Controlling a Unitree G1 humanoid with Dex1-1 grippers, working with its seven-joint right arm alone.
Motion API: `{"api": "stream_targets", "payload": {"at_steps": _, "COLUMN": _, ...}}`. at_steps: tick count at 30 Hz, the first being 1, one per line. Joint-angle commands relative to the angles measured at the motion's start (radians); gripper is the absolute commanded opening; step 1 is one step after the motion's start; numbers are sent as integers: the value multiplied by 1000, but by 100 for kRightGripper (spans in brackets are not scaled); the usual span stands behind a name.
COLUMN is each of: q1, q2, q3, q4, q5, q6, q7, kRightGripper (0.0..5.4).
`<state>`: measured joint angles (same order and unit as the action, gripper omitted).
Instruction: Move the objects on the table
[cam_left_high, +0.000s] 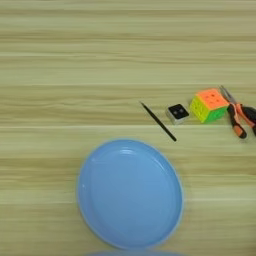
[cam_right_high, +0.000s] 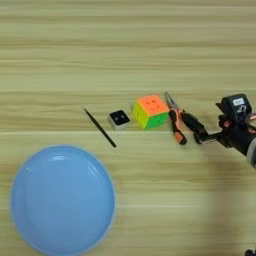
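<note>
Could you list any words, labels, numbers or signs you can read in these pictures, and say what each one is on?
None can be read.
The small black-faced square block shows only a tiny pale mark, too small to read.
The robot's black gripper housing carries a small white patch, too blurred to read.

Both head eyes look down, seemingly steeply, sharing the table (cam_left_high: 75, 60).

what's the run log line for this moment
right gripper: low at pliers handles, grasp unclear | black stick, cube, blue plate: resting on table
</note>
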<state>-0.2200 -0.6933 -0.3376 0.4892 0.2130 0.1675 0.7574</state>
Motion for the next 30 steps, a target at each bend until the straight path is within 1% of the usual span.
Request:
{"api": "stream_targets", "payload": {"at_steps": 1, "q1": -33, "q2": -44, "q3": 4, "q4": -13, "q5": -20, "q6": -42, "q7": -21, "kRightGripper": 537}}
{"api": "stream_targets", "payload": {"at_steps": 5, "q1": -33, "q2": -34, "q3": 17, "q4": 6, "q5": -25, "q6": -51, "q7": -19, "kRightGripper": 537}}
{"api": "stream_targets", "payload": {"at_steps": 11, "q1": -29, "q2": -11, "q3": 35, "q4": -2, "q5": -28, "q6": -59, "q7": -21, "kRightGripper": 537}}
{"api": "stream_targets", "payload": {"at_steps": 18, "q1": -30, "q2": 6, "q3": 51, "q4": 19, "q5": -36, "q6": -48, "q7": -35, "kRightGripper": 537}}
{"api": "stream_targets", "payload": {"at_steps": 23, "q1": -50, "q2": 6, "q3": 65, "q4": 83, "q5": -63, "q6": -50, "q7": -69, "kRightGripper": 537}}
{"api": "stream_targets", "payload": {"at_steps": 30, "q1": -67, "q2": 10, "q3": 78, "q4": 145, "q5": -79, "q6": -84, "q7": -77, "kRightGripper": 537}}
